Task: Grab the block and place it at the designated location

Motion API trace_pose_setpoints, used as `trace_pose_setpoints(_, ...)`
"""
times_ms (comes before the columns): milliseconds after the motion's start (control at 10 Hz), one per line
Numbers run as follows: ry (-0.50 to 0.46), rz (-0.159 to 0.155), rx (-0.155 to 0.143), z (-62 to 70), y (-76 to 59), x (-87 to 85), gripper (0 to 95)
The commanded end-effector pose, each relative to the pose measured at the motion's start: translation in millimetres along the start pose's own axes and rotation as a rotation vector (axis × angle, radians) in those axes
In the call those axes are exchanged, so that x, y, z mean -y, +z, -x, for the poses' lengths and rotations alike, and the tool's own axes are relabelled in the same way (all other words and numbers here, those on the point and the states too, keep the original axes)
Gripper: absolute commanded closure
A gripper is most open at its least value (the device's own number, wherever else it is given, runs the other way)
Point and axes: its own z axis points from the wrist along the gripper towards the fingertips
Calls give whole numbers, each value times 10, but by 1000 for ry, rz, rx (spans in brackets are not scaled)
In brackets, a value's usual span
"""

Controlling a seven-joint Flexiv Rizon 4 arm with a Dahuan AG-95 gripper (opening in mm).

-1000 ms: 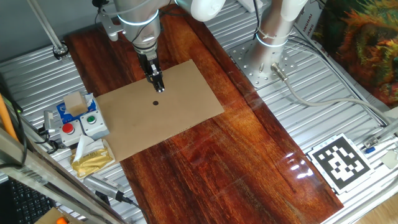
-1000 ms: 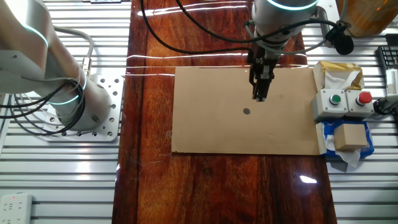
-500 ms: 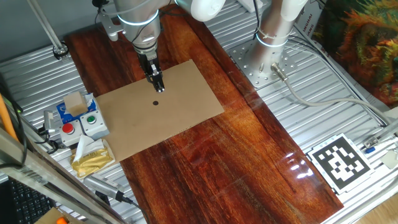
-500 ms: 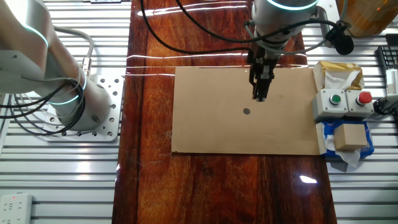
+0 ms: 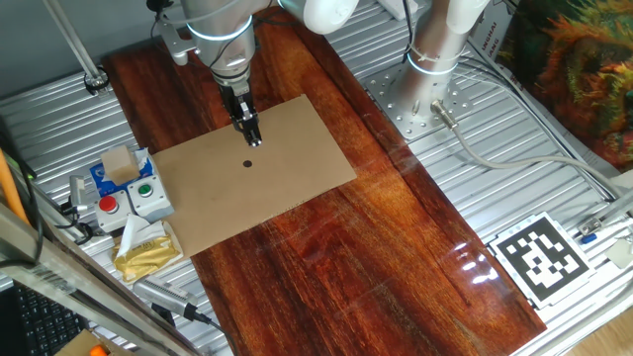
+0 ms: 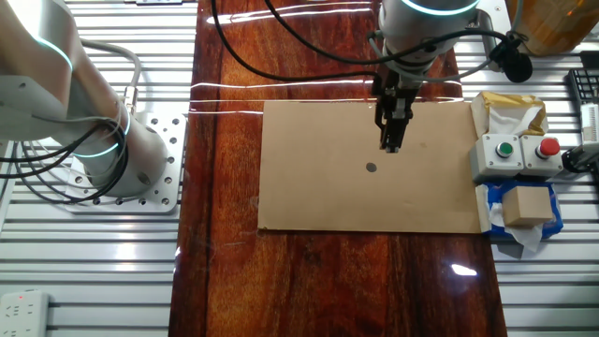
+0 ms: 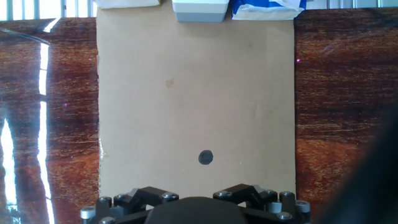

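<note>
Black two-finger gripper hangs empty, fingers wide open, beside small black dot; tan wooden cube in blue holder, well apart.

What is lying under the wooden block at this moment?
The block sits on the blue holder, beside the button box, off the cardboard sheet. White paper shows at the holder's edge; what is directly beneath the block is covered.

We see the block, a plain pale tan cube, sitting in the blue holder at the right. The black dot lies mid-sheet on the cardboard, well apart.
</note>
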Motion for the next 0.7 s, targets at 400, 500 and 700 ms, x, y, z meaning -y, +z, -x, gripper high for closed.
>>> trace_pose_setpoints(400,6,-46,-96,-7,-30,-9,950)
trace_pose_setpoints(500,7,-47,-92,-2,-33,-10,950)
trace_pose_setpoints(700,9,-46,-93,11,-40,-12,950)
